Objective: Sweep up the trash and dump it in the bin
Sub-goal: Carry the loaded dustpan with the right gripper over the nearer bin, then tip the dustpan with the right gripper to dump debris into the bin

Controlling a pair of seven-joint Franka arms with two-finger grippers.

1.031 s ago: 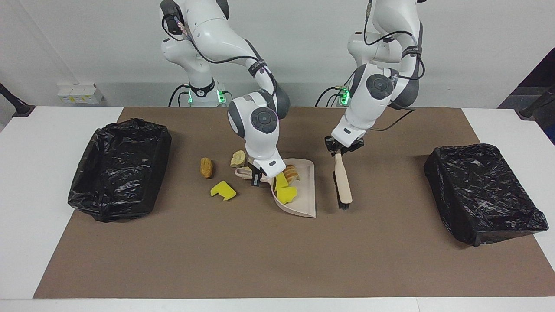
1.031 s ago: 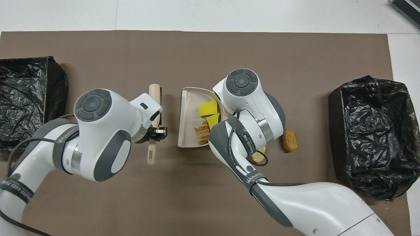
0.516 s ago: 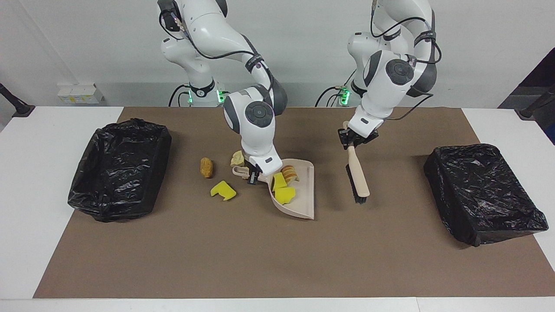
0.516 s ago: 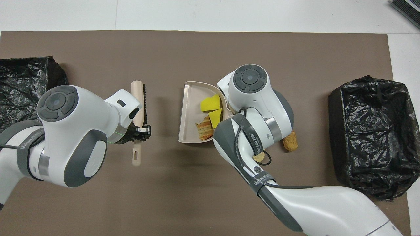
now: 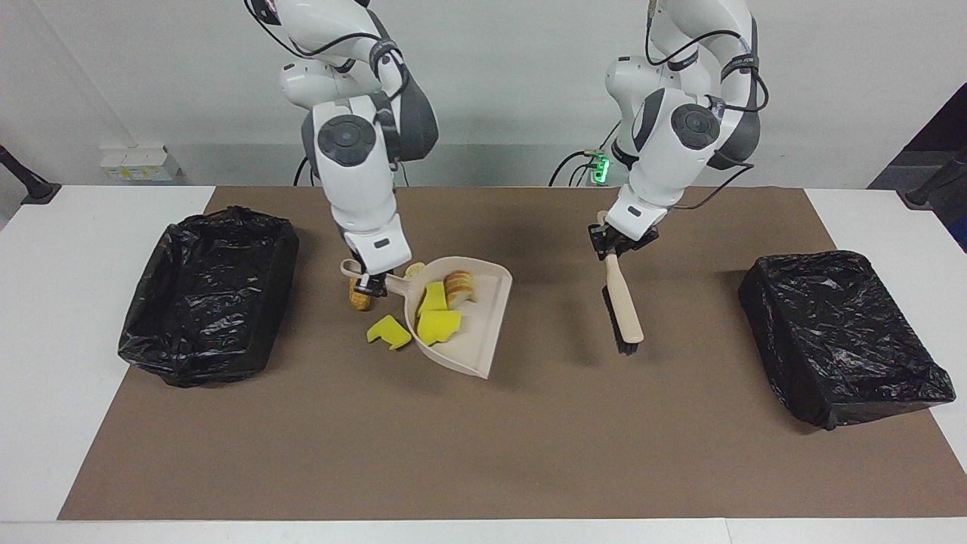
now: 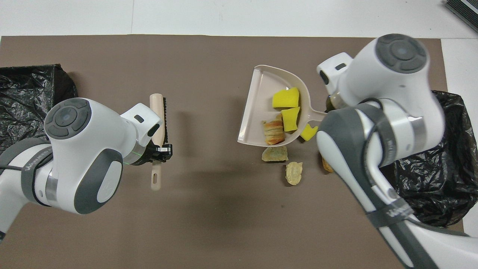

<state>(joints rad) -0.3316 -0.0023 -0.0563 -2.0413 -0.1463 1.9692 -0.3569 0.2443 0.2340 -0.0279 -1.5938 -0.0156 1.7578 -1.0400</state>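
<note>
My right gripper (image 5: 370, 283) is shut on the handle of the beige dustpan (image 5: 487, 325), which hangs tilted a little above the mat. In the pan (image 6: 261, 97) lie two yellow sponge chunks (image 6: 285, 98) and a bread-like piece (image 6: 273, 130). On the mat under and beside it lie more trash: a yellow chunk (image 5: 389, 332), an orange-brown piece (image 5: 359, 301) and two beige lumps (image 6: 274, 154). My left gripper (image 5: 616, 245) is shut on the brush (image 5: 623, 302), held bristles-down over the mat. The arm hides the right gripper in the overhead view.
A black-lined bin (image 5: 208, 295) stands at the right arm's end of the brown mat, close to the raised pan. A second black-lined bin (image 5: 838, 336) stands at the left arm's end. White table borders the mat.
The right arm has lifted the dustpan off the mat and carried it toward the bin at its own end. The left arm first drew the brush away toward its end, then held still.
</note>
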